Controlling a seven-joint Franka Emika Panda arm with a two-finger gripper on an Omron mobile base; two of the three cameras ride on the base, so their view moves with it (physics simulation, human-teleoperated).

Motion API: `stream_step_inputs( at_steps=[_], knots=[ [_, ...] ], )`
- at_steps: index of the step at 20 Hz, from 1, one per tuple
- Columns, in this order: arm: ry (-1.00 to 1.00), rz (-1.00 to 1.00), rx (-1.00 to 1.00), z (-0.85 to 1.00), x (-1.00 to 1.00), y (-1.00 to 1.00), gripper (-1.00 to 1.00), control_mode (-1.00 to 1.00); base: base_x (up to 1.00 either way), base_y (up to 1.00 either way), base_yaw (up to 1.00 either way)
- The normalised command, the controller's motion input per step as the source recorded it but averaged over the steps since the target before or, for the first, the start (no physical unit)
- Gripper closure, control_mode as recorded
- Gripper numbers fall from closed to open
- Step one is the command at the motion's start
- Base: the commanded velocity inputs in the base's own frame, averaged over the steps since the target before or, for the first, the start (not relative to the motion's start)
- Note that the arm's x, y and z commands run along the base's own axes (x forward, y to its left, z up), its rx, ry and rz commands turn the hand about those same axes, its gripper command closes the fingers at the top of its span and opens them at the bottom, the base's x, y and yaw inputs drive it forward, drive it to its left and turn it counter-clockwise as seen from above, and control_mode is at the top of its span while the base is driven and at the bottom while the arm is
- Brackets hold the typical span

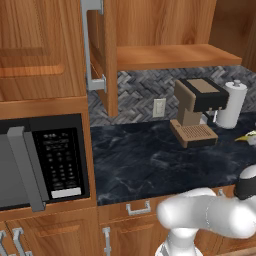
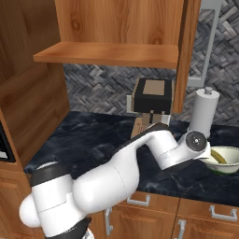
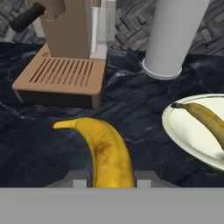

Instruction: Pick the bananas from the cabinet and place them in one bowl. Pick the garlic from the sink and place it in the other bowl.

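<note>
Before me runs a dark marbled counter [image 1: 145, 160]; behind it a grey herringbone tile wall [image 1: 142, 87] with a pale outlet [image 1: 159, 107]; wooden drawers [image 1: 132, 210] sit under the counter's front edge; a black microwave [image 1: 42, 162] is built in at its left end.

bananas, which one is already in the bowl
The banana lying inside the cream-white bowl at the right of the hand view. The other banana is held between the fingers of the end effector, above the dark counter.
</note>
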Motion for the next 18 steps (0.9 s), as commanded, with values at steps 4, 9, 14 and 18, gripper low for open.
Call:
stream_step_inputs(
  at_steps=[4,9,14,18],
  knots=[
    [0.0,0.0,0.0,-0.01,0.24,-0.32,1.0,-1.0,0.0,0.0,0.0],
    [0.0,-0.06,0.0,-0.03,0.24,-0.36,1.0,-1.0,0.0,0.0,0.0],
    [0.0,-0.08,0.0,-0.09,0.18,-0.37,1.0,-1.0,0.0,0.0,0.0],
    [0.0,-0.06,0.0,-0.13,0.12,-0.39,1.0,-1.0,0.0,0.0,0.0]
  ],
)
